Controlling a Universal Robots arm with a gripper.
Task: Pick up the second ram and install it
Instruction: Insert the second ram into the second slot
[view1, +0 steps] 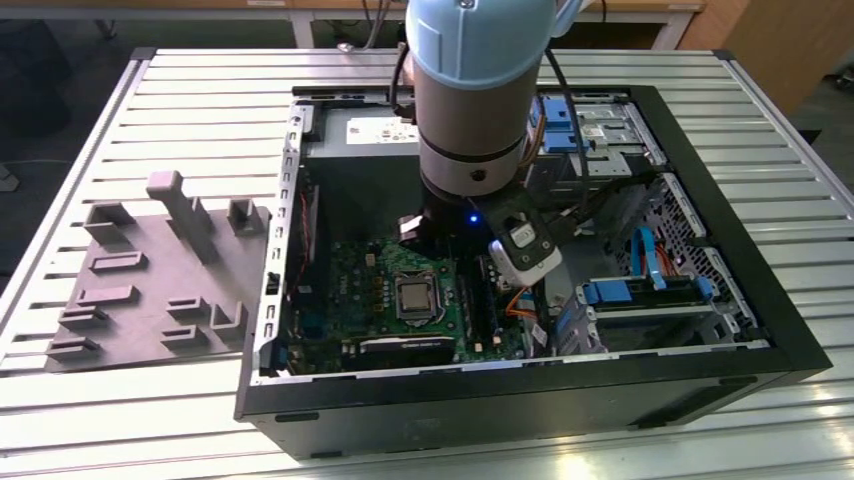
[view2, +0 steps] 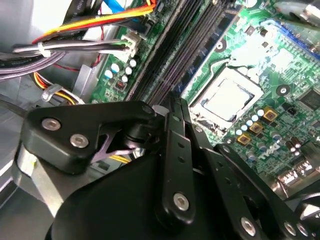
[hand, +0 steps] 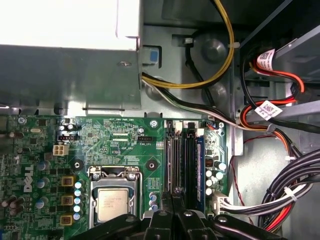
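A: Desk (view1: 160, 420) of ribbed metal, exterior view. What sits on it?

B: An open computer case (view1: 747, 350) lying on its side, holding a green motherboard (view1: 360, 290), blue drive brackets and cable bundles. On the exterior view's left stands a grey plastic fixture (view1: 147, 290) with upright posts. The arm reaches down into the case so its claw hangs over the memory slots.

A: Second wrist view?

B: Black claw (view2: 176, 107) linkages crowd the foreground, the fingers drawn narrow together, tips right at the long black slots (view2: 167, 55) beside the processor socket (view2: 227, 100). I judge a thin dark edge between the tips to be the second ram, though I cannot tell for certain.

A: First wrist view?

B: Looking along the board: slots (hand: 185, 165) run straight toward the claw (hand: 175, 212), aligned for pressing a stick in. A dark stick (hand: 189, 165) already stands in one slot.
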